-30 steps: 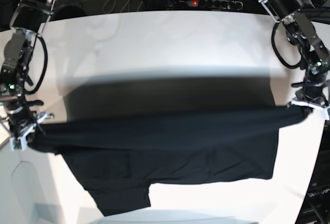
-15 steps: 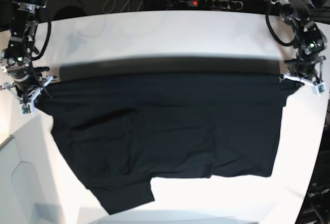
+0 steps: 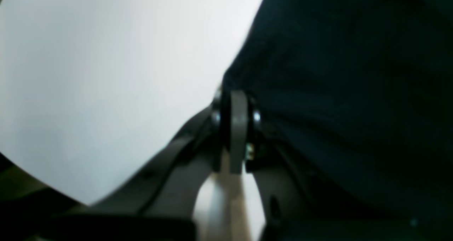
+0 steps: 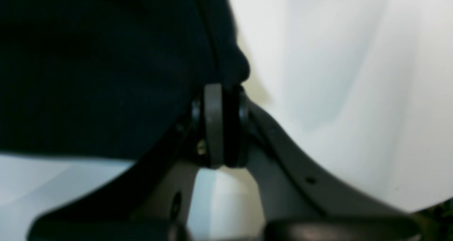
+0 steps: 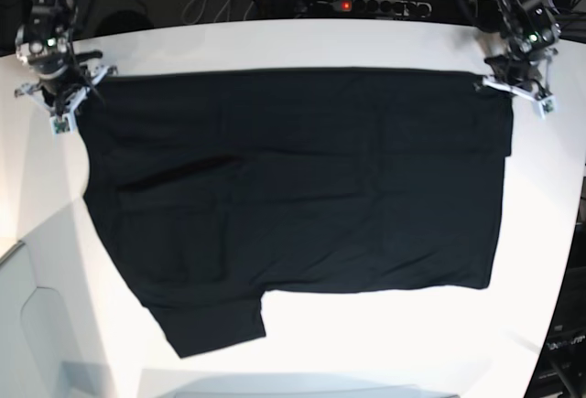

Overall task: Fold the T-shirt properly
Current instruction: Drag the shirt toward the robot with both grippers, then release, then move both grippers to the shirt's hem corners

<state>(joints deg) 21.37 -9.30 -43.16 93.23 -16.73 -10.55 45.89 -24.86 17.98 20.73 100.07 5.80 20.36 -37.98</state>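
Cloth of the large plain black T-shirt lay only partly on the white desk, its far edge held up and running left-right between left gripper and right gripper, each clamped on one far corner.

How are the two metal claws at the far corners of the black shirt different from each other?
The left gripper pinches the T-shirt at the base view's right corner; the right gripper pinches the opposite corner. In the base view, cloth by the left gripper hangs squarely, while cloth below the right gripper slants inward. Both are shut on the shirt's far edge over the white table.
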